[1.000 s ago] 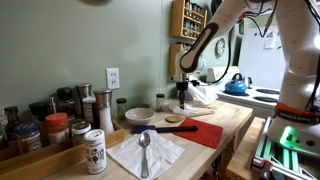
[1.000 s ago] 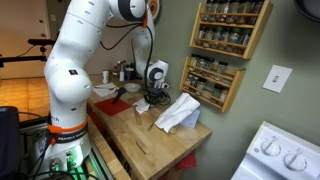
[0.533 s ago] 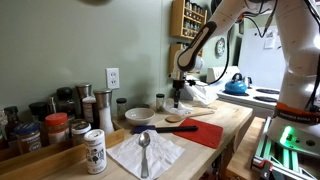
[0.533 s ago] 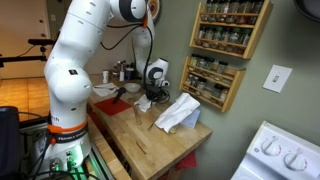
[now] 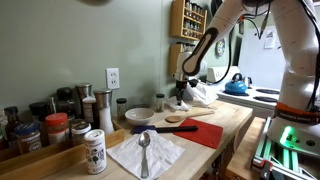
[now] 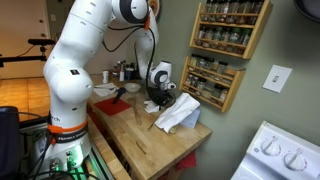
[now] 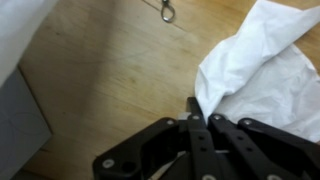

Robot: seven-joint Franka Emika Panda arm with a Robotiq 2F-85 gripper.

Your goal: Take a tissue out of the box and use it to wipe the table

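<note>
Fingers (image 7: 194, 125) look pressed shut, tips right at the edge of the tissue (image 7: 265, 70) — can't tell if a corner's pinched. It's crumpled on the bench (image 7: 110, 80), spreading right of the tips in the wrist view

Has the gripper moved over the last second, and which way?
Yes. In an exterior view the gripper has shifted slightly right, closer to the white tissue and towards the wall-mounted spice rack.

We see a white tissue (image 7: 265, 70), pale wood-grain counter (image 7: 110, 90), black jaws, and seemingly a red mat (image 5: 205, 132).
</note>
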